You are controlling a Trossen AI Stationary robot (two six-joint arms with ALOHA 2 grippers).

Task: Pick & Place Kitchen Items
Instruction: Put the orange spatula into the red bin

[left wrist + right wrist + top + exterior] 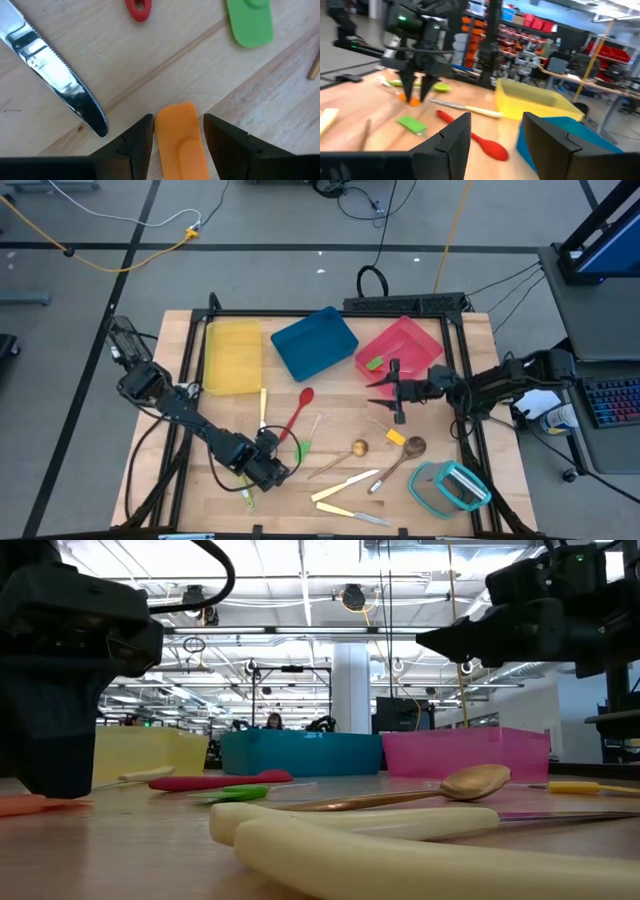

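The orange piece (182,142) runs off the left wrist view's edge.

No legible text, label, brand, number or sign on any item or surface

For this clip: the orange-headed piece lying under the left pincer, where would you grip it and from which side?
Grip the orange piece across its narrow width, coming straight down from above. It lies flat on the table, and the left pincer is open with a finger on either long edge, so closing should catch both sides. The knife blade lies clear of the fingers.
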